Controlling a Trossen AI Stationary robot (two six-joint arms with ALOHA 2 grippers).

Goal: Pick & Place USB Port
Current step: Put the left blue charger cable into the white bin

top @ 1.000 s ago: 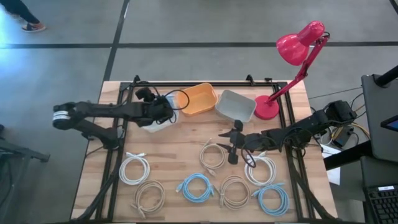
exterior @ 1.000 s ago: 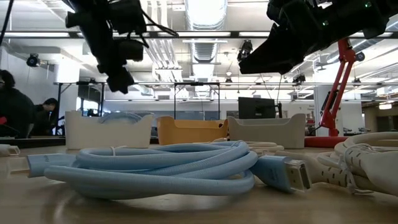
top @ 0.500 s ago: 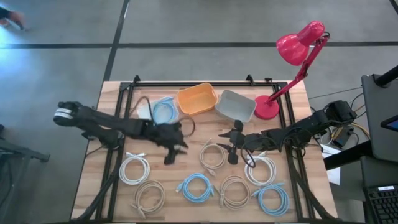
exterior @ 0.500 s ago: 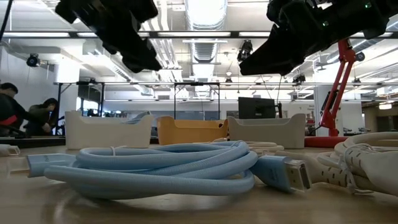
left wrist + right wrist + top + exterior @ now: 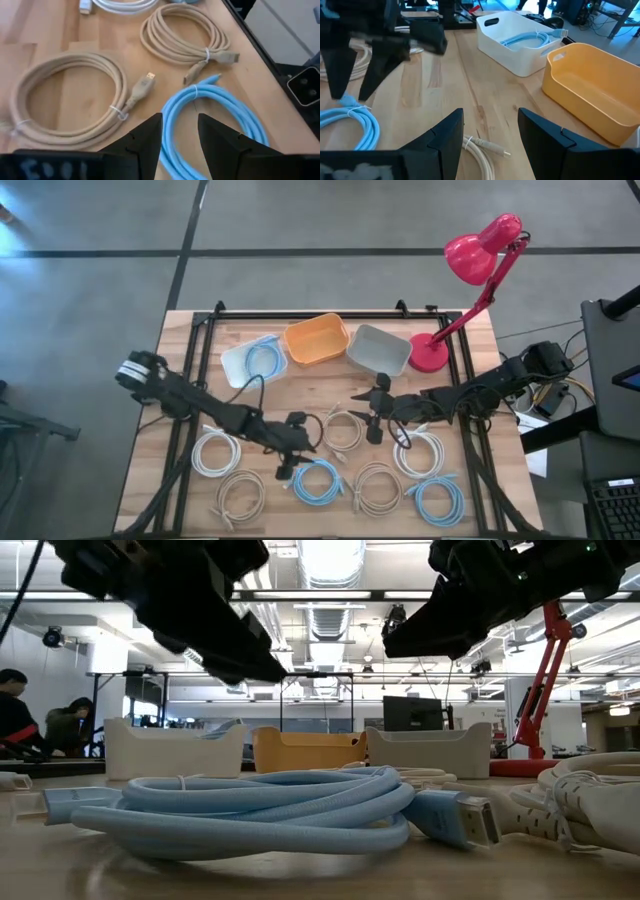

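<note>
One blue USB cable coil (image 5: pixel 318 480) sits right under my left gripper (image 5: pixel 284 472), fingers spread open and empty, coil lying flat just ahead of the tips. My right gripper (image 5: pixel 377 412) waits farther off, also open.

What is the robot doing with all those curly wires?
It is sorting coiled cables into bins. One blue cable already lies in the white bin. The left gripper hangs open over a blue cable on the wooden table, holding nothing. The right gripper waits open and empty by the beige cable. The orange bin and grey bin look empty.
</note>
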